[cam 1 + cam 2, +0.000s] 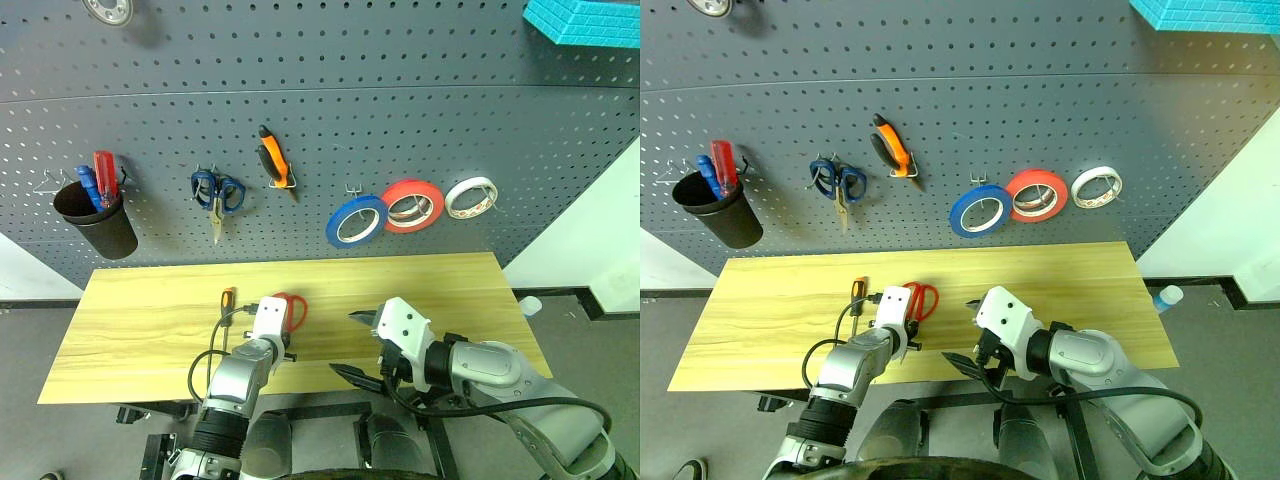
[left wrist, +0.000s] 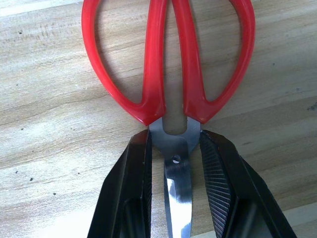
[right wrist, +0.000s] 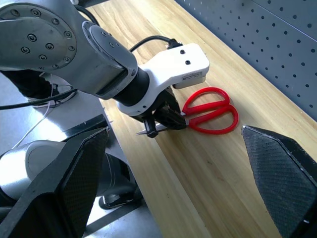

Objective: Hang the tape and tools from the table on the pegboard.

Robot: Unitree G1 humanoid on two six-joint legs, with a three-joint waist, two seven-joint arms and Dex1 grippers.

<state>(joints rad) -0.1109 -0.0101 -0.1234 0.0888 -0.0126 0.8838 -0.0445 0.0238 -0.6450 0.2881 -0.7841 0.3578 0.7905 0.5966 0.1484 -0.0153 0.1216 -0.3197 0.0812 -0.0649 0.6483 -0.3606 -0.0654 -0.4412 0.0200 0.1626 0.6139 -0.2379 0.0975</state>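
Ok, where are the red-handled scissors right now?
The red-handled scissors lie on the table near its front middle, blades between the left gripper's fingers, beside the screwdriver.

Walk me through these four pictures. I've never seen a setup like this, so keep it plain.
A two-armed robot stands at a wooden table facing a grey pegboard. Two pictures look down from its head; two come from cameras on its wrists. On the table lie red-handled scissors and a thin screwdriver. The left gripper has its black fingers closed around the scissors at the pivot, still flat on the wood. The right gripper is open, holding nothing. Blue tape and orange pliers already hang on the board.
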